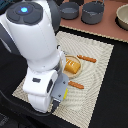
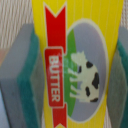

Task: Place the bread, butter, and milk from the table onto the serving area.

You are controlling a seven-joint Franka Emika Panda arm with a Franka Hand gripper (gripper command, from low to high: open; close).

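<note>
In the wrist view the butter [image 2: 80, 30], a bright-yellow packet with a red label and a cow picture, fills the space between my gripper's [image 2: 75, 65] two green-padded fingers [image 2: 26, 75]. Both pads press against its sides, so the gripper is shut on it. Striped beige weave shows behind it. In the exterior view the bread [image 1: 73, 66] lies on the round plate [image 1: 84, 71] on the serving area's placemat [image 1: 95, 87], between the orange-handled knife and fork [image 1: 87, 59] [image 1: 76, 85]. My arm [image 1: 37, 50] hangs over the mat's left part and partly hides the fingers and butter there. The milk is out of view.
A pinkish-brown board [image 1: 110, 26] with two grey pots [image 1: 70, 10] [image 1: 93, 12] stands behind the mat. A tan bowl [image 1: 123, 16] sits at the exterior view's far right. The black table [image 1: 119, 85] surrounds the mat.
</note>
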